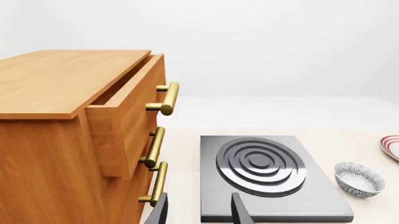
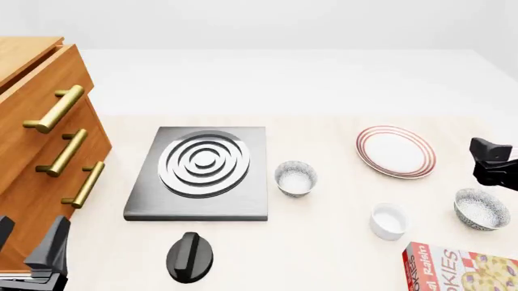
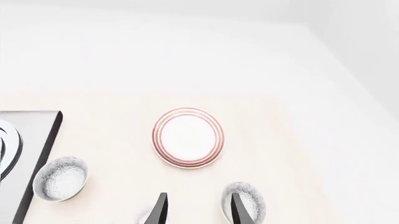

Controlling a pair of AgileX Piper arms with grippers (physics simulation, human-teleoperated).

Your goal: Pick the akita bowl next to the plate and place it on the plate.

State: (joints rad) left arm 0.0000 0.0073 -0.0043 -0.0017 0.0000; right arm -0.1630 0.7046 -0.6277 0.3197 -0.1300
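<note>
**Status:** approach stage, no contact yet.

**Target (my reading):** small speckled grey-and-white akita bowl point(image 2: 481, 209), white inside. It stands upright on the tabletop to the right of the round white plate with red rim rings point(image 2: 396, 151), nearer the arms and not touching it. A twin speckled bowl point(image 2: 295, 177) sits just beside the grey stove slab point(image 2: 198, 173). It looks farther from the plate in the R wrist view, so leave it.

**Right gripper** point(image 3: 199, 211): fingers apart, empty, above the table. One finger overlaps the target's rim in its own view.

**Left gripper** point(image 1: 199, 212): fingers apart, empty, nr the wooden drawer cabinet point(image 1: 62, 116).

**Recommendations:**
- Put one finger inside the rim and the other outside, descend straight, then pinch the wall.
- Keep clear of the small white ramekin point(image 2: 389, 219) & the red cookie box point(image 2: 457, 267), both close by.
- Lift well up before crossing to the plate's centre.
</note>
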